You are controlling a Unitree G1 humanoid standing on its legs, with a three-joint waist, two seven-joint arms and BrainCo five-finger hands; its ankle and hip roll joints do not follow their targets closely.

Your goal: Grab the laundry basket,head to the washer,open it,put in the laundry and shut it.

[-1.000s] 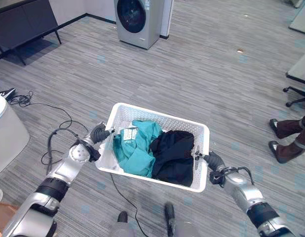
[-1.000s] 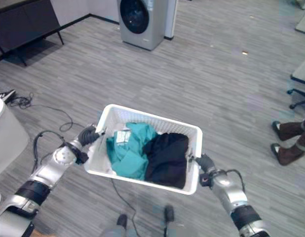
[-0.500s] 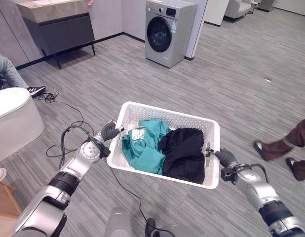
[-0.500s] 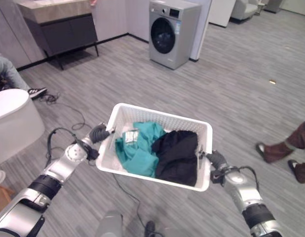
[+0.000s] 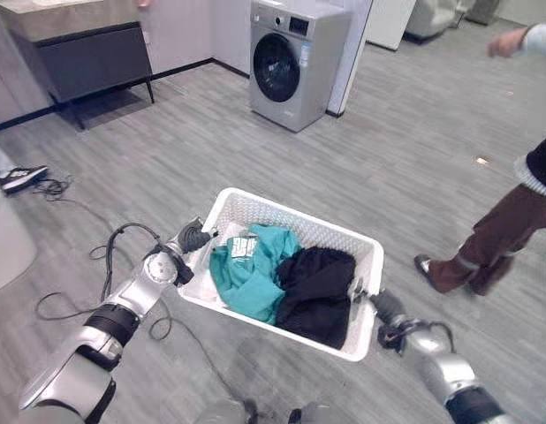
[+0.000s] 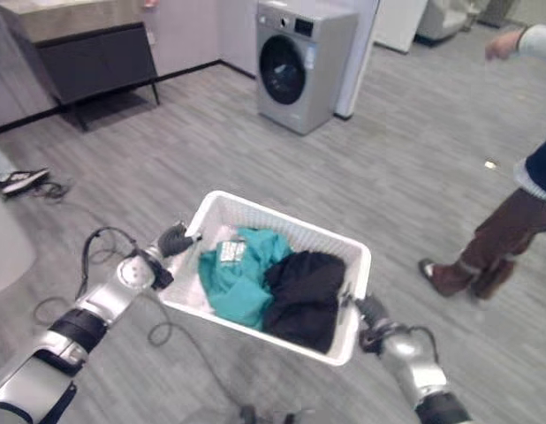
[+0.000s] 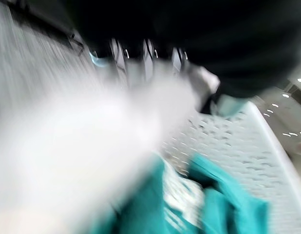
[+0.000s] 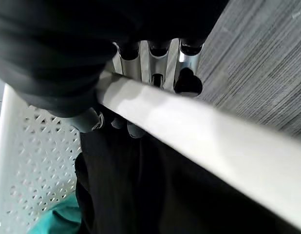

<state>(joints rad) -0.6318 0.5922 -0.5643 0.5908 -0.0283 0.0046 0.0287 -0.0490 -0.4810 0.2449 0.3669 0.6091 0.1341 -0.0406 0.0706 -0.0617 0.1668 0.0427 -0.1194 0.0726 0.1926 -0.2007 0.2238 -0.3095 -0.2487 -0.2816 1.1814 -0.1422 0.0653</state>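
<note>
Left eye view: printed tag (image 5: 244, 246) on teal garment (image 5: 252, 276), unreadable.

The basket (image 5: 295, 228) is showing matt white perforated plastic, its rim smooth; the teal cloth (image 5: 254, 276) and black cloth (image 5: 317, 291) are lying soft and creased; the washer (image 5: 285, 60) is presenting satin grey metal with a glossy dark door; the floor (image 5: 167, 159) is showing matt grey wood-grain planks.
</note>
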